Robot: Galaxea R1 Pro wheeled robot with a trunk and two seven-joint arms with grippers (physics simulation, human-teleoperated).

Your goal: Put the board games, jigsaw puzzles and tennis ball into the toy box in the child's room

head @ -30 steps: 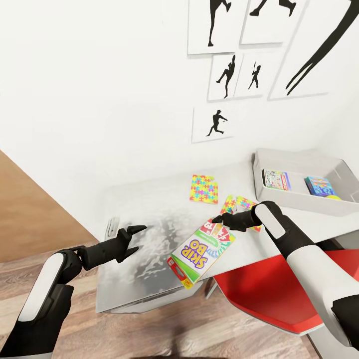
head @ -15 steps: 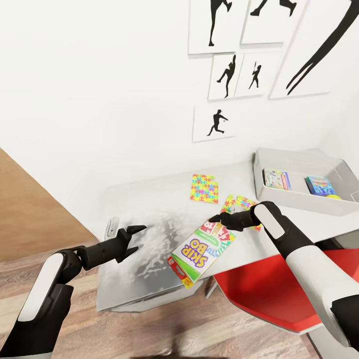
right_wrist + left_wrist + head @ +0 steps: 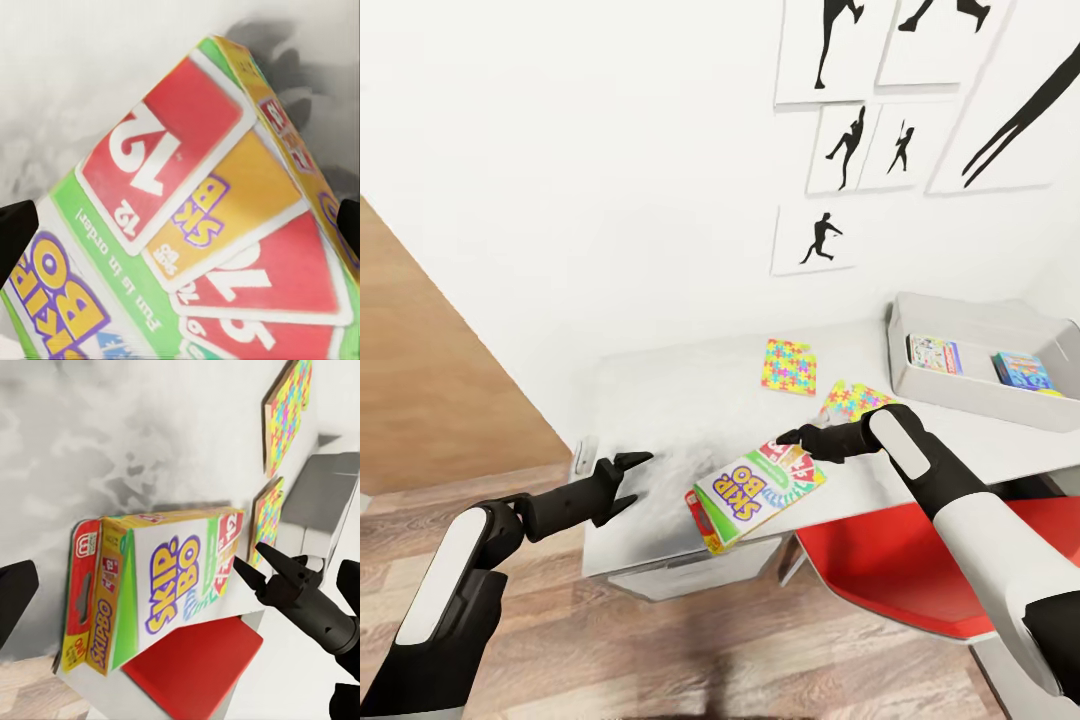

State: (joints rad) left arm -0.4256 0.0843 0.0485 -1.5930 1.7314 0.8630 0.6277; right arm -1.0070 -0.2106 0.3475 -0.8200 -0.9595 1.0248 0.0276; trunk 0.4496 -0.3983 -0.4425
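- Head view: the Skip-Bo box (image 3: 758,488) lies on the worktop (image 3: 660,400), overhanging its near edge above the red chair (image 3: 890,570). The right tool (image 3: 788,437) reaches its far corner. The left tool (image 3: 628,480), spread and empty, hovers left over bare worktop. Two jigsaw puzzles (image 3: 790,366) lie beyond; the toy box (image 3: 960,395) sits far right, holding two game boxes.
- Left wrist view: the box's yellow side (image 3: 112,600) faces the camera, and the right tool (image 3: 251,566) looks spread.
- Right wrist view: red number cards on the box (image 3: 195,217) lie between the tool's dark fingertips (image 3: 15,225), apart.

We see white walls, with black silhouette athlete posters (image 3: 920,95) grouped upper right. Wood plank floor (image 3: 660,650) runs along the bottom, and a tan wood panel (image 3: 430,380) stands at left. A red chair seat (image 3: 890,570) sits under the desk edge. Lighting is even, with soft shadows.
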